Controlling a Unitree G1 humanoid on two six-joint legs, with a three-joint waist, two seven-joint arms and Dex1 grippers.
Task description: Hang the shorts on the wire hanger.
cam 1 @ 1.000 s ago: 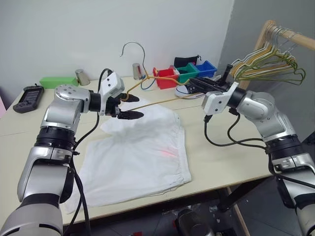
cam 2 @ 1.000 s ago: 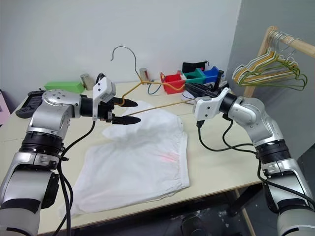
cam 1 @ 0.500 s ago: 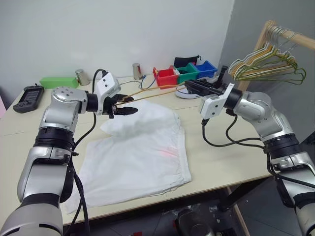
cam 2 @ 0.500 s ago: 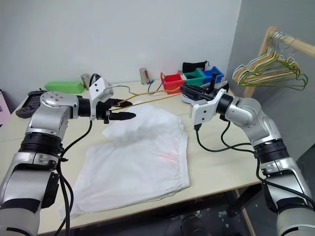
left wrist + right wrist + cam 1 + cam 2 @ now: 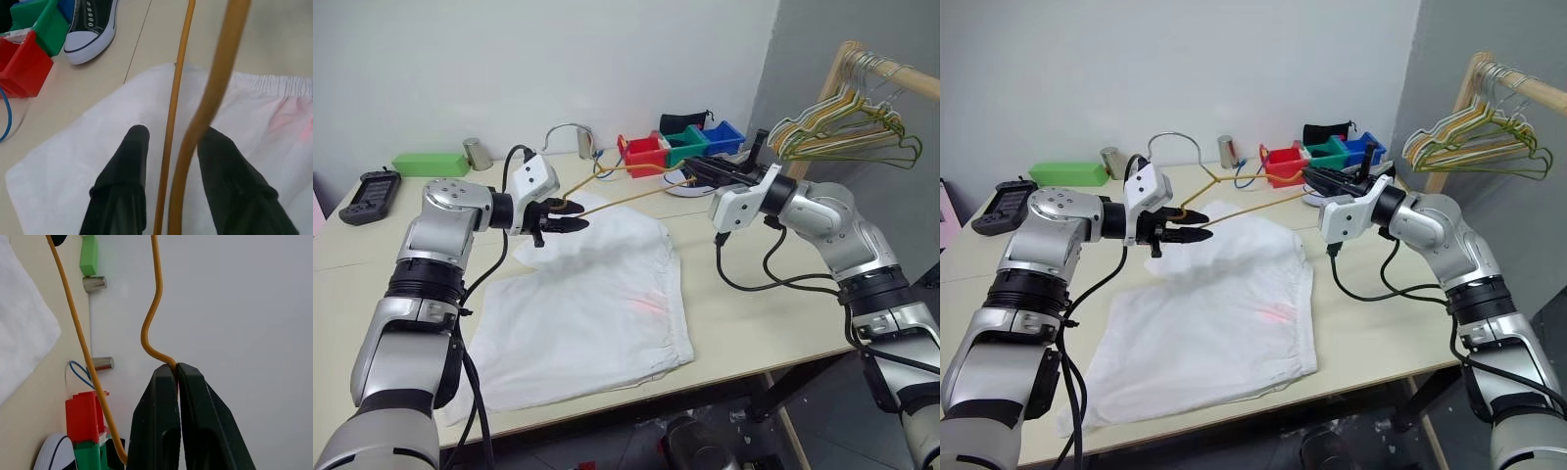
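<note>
The white shorts (image 5: pixel 597 294) lie spread flat on the table (image 5: pixel 754 304). Above their far edge the yellow-tan wire hanger (image 5: pixel 1263 206) is held roughly level between my two arms, its hook (image 5: pixel 570 129) curving up behind the left hand. My right gripper (image 5: pixel 693 168) is shut on the hanger's right corner, and its closed fingertips pinch the wire (image 5: pixel 155 293). My left gripper (image 5: pixel 576 215) is at the hanger's left end. Its black fingers (image 5: pixel 132 152) stand apart with two hanger wires (image 5: pixel 172 98) running between them, well above the shorts.
Red, green and blue bins (image 5: pixel 646 154) and a black-and-white sneaker (image 5: pixel 683 183) stand at the back of the table. A green box (image 5: pixel 431 163), two metal cans (image 5: pixel 472 154) and a black handheld device (image 5: pixel 369 194) are at the back left. A wooden rack with bunched hangers (image 5: pixel 847 132) stands on the right.
The hanger's hook stood tall and upright a second ago, dipped flat, and now sits lower. The left gripper's fingers have drawn closer together around the hanger's end. The right arm has held still.
</note>
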